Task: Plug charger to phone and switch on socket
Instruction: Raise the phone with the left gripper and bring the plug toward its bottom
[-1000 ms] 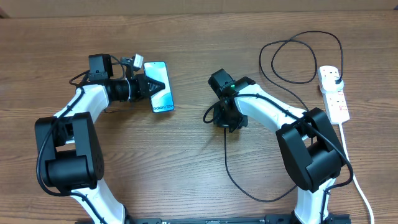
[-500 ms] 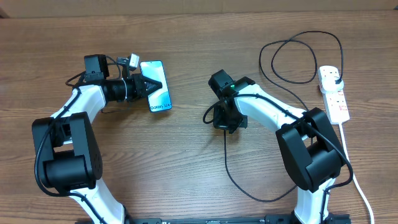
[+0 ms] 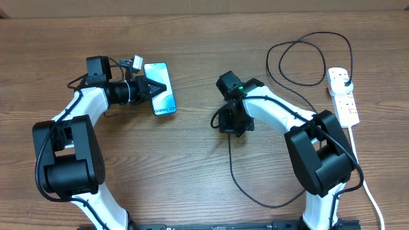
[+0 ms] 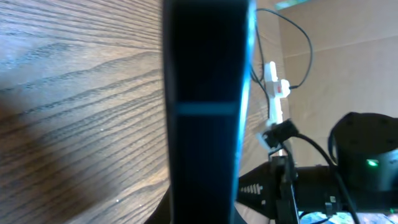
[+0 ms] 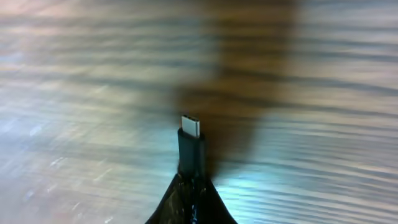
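The phone [image 3: 161, 89] with its lit blue-teal screen is at the left of the table, and my left gripper [image 3: 155, 88] is shut on its left edge. In the left wrist view the phone [image 4: 205, 99] fills the middle, seen edge-on. The black charger cable [image 3: 233, 169] loops from its plug in the white socket [image 3: 344, 96] at the far right to my right gripper [image 3: 229, 126], which is shut on the connector end. In the right wrist view the connector tip [image 5: 191, 134] sticks up from the shut fingers [image 5: 193, 186] above the wood.
The socket's thick white cord [image 3: 367, 182] runs down the right edge of the table. The cable makes a wide loop [image 3: 307, 57] at the back right. A cardboard wall [image 3: 204, 5] lines the far edge.
My left gripper has shifted the phone slightly left and back over the second. My right gripper has moved very slightly with the connector.
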Controlling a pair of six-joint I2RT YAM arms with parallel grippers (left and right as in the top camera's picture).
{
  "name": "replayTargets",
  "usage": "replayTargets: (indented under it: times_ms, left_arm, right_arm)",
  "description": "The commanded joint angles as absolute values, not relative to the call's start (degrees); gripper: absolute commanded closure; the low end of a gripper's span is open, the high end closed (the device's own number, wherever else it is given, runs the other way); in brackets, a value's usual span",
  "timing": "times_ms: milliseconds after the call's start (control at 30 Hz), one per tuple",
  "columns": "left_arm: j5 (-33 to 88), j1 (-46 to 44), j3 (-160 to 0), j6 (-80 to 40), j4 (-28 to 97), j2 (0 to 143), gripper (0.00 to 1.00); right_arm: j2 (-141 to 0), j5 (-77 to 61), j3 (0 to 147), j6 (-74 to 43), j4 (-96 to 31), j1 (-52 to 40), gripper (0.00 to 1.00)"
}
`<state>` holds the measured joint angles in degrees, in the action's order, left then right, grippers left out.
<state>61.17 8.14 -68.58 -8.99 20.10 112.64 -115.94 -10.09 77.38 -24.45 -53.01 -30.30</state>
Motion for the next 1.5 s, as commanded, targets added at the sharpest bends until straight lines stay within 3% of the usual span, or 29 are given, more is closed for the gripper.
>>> replayTargets:
  times_ms: [0,267,600,900,1200,1467]
  left_arm:
    - [68.2,9.1,-68.6,-7.2,19.6,113.1,0.95]
    - [80.1,10.3,-67.6,-3.3,19.6,113.1,0.96]
    - [83.7,10.0,-66.8,-8.9,20.3,113.0,0.95]
    - [82.9,8.9,-66.8,-22.4,20.3,106.5,0.95]
    - [67.7,6.0,-66.8,-32.5,20.3,89.6,0.96]
    - [62.5,0.3,-66.8,-33.7,20.8,89.7,0.96]
  right_arm:
    - [-110.5,-23.6,76.9,-17.4,-50.9,-30.5,0.96]
    - [-107.4,-48.3,76.9,-3.6,-50.8,-30.6,0.96]
    - [-107.4,-68.7,76.9,22.2,-64.1,-30.3,0.96]
    - [-107.4,-71.8,76.9,21.0,-63.9,-25.8,0.96]
    - [-105.8,-73.9,76.9,21.5,-67.9,-22.8,0.96]
    - [-103.2,-77.5,76.9,21.4,-63.8,-24.3,0.96]
